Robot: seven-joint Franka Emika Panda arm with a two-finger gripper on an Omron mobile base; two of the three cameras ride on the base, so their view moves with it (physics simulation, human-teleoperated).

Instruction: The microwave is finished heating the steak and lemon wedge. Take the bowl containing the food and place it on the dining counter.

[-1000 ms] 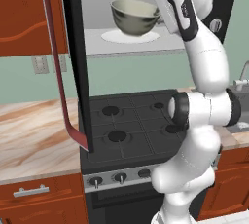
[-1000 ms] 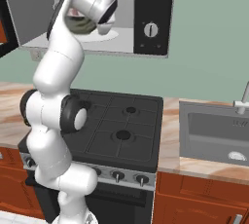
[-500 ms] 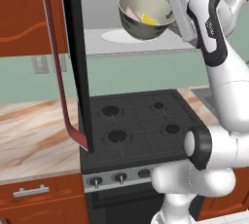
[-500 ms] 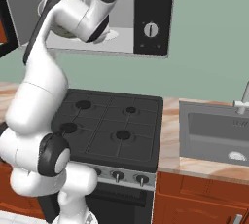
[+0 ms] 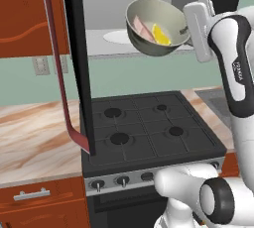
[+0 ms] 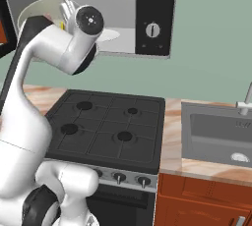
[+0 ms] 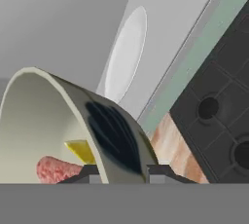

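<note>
The gripper (image 7: 119, 172) is closed on the rim of the bowl (image 5: 154, 28), one finger seen inside the wall and one outside it in the hand view, so the bowl is judged firmly pinched at its edge. The bowl is held in the air just in front of the open microwave (image 5: 149, 4), clear of the white turntable (image 5: 118, 36) and above the back of the stove (image 5: 149, 133). It is tilted noticeably, its mouth turned toward the left base camera. Inside it the steak (image 5: 141, 26) and the lemon wedge (image 5: 159, 34) are lying against the lower wall, touching each other. The step in hand is judged to be the carrying away of the bowl, the lifting out being done; placement on the dining counter (image 5: 34, 138) is not yet begun. The next move calls for the bowl to be levelled, since at this tilt the food could slide over the rim, and for the open microwave door (image 5: 79, 58) to be avoided as the arm is swung. The bowl is seen as round and deep, beige-grey outside and pale cream within, glossy; the steak is a pinkish slab, the wedge bright yellow.
</note>
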